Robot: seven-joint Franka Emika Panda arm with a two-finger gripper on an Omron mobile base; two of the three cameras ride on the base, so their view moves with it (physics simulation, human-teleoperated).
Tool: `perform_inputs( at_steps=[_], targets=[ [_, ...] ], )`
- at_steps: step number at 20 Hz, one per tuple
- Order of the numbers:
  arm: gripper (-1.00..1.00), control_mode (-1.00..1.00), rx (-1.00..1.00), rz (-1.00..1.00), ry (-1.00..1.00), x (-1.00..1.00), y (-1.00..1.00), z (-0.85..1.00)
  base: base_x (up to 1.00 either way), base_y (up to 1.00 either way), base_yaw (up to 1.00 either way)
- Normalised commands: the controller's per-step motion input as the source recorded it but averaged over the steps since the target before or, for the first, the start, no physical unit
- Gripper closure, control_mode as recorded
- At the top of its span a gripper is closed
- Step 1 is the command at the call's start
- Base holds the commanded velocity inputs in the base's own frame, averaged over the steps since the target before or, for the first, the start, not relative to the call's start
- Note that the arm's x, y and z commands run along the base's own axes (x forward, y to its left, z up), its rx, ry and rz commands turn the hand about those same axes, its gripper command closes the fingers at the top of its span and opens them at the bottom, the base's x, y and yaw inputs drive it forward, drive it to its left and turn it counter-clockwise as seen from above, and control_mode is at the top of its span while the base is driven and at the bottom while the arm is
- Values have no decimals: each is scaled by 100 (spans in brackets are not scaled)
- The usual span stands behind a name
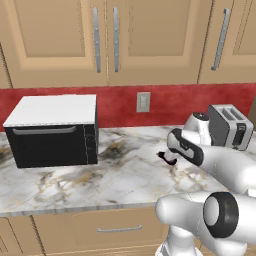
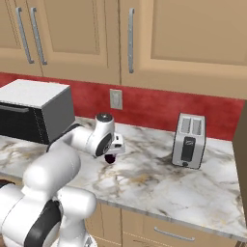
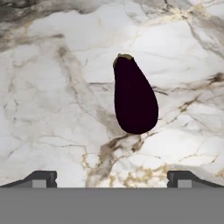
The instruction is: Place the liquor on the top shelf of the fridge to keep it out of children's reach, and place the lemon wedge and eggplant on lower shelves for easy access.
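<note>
Here the eggplant (image 3: 134, 98) lay flat on the marble counter (image 3: 52, 87), a little right of centre in the hand view, its greenish stem end toward the top of the frame and its rounded end toward the bottom. The gripper (image 3: 112, 178) hung above it with its jaws spread wide and nothing between them; the two dark fingertips (image 3: 41, 178) stood far apart at the bottom edge, clear of the vegetable. In the left base view the white arm reached from the lower right toward the middle of the counter, and a dark sliver of the eggplant (image 1: 163, 156) showed just beside the hand. A black microwave (image 1: 52, 132) with a white top sat at the left of that frame, a silver toaster (image 1: 231, 126) at the right, both well apart from the eggplant. In the right base view the eggplant (image 2: 110, 158) peeked out under the hand, near the frame's centre.
</note>
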Motion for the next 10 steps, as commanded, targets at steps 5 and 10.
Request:
perform_inputs(
  at_steps=[5,10],
  targets=[
    [-100,-100,0,4,0,32,0,-23,0,0,0],
    [-100,-100,0,5,0,34,0,-22,0,0,0]
  ],
)
